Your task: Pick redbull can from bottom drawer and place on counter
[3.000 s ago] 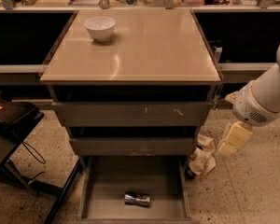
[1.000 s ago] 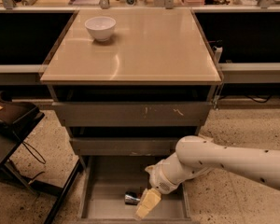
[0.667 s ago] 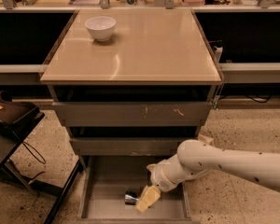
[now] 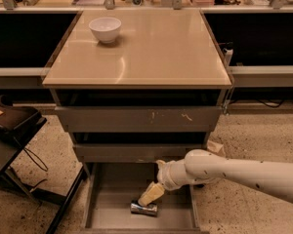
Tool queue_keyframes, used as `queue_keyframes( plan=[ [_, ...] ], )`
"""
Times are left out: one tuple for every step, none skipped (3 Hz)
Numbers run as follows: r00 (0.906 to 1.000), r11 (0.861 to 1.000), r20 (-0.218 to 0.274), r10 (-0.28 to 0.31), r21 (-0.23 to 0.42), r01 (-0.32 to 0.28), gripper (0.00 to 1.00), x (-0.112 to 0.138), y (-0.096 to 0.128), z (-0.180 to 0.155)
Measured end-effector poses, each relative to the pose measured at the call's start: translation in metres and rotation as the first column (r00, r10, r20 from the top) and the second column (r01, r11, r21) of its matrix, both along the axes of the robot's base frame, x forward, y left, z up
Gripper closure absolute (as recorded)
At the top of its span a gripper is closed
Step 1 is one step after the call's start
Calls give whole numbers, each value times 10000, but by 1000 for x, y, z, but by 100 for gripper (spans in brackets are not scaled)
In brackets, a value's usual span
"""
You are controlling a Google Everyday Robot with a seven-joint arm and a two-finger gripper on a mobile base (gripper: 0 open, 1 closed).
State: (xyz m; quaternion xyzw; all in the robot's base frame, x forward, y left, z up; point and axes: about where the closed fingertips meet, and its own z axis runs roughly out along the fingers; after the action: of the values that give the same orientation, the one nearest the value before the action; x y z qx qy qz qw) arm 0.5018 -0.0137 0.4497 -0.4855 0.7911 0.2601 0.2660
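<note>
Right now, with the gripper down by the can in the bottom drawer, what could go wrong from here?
1. The redbull can lies on its side on the bottom drawer's flat floor at the gripper; a nudge may roll it away.
2. The arm reaches in just below the drawer front above, so a straight lift could clip it.
3. A white bowl sits at the counter's back left; set the can elsewhere.
</note>
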Motion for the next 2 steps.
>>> queue_keyframes(
  plan=[
    [10000,10000,0,1,0,-1,0,0,0,0],
    [9990,9993,-383,-220,302,231,0,3,6,-34]
  ],
)
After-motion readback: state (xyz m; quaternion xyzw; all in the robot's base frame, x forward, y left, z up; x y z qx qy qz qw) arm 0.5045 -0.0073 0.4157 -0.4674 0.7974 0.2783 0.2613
